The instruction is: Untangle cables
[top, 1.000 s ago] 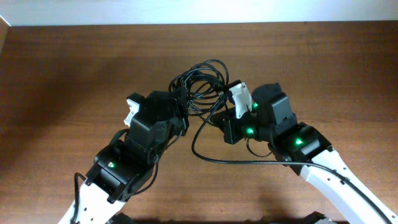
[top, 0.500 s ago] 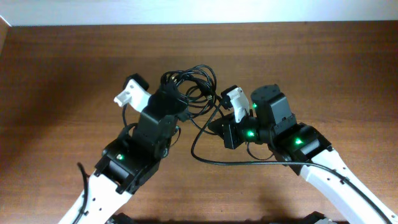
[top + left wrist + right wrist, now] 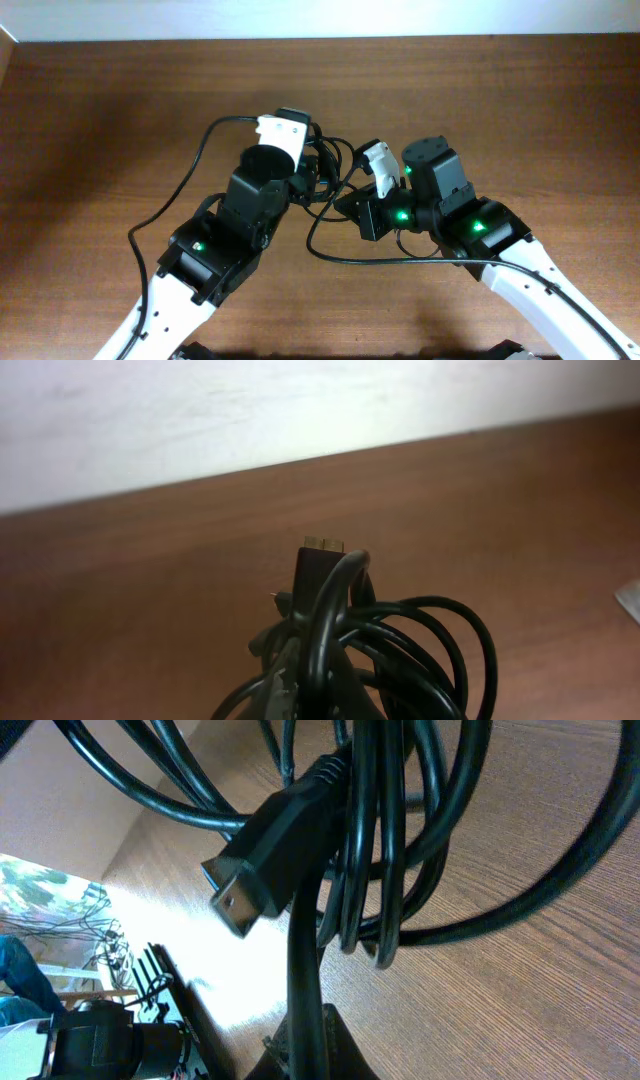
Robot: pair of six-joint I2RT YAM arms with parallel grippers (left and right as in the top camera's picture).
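The cables (image 3: pixel 328 168) form one black tangle held up between my two grippers over the middle of the table. My left gripper (image 3: pixel 306 176) is shut on the cables, its fingers buried in the loops. In the left wrist view the coils (image 3: pixel 410 650) rise from my gripper (image 3: pixel 318 695), and a plug (image 3: pixel 322 560) with a metal tip points up. My right gripper (image 3: pixel 346 200) is shut on one strand; its wrist view shows that strand (image 3: pixel 305 970) running up from the jaws past a black plug (image 3: pixel 270 845). The long black cord by my right gripper is the right arm's own.
The brown wooden table (image 3: pixel 100 120) ends at a white wall (image 3: pixel 300 20) at the back. A thicker black cord (image 3: pixel 165 200) belonging to the left arm bows out to the left. Dark equipment (image 3: pixel 100 1045) stands beyond the table edge in the right wrist view.
My left wrist has swung round. The left arm's own cord now bows out. The right arm has barely moved.
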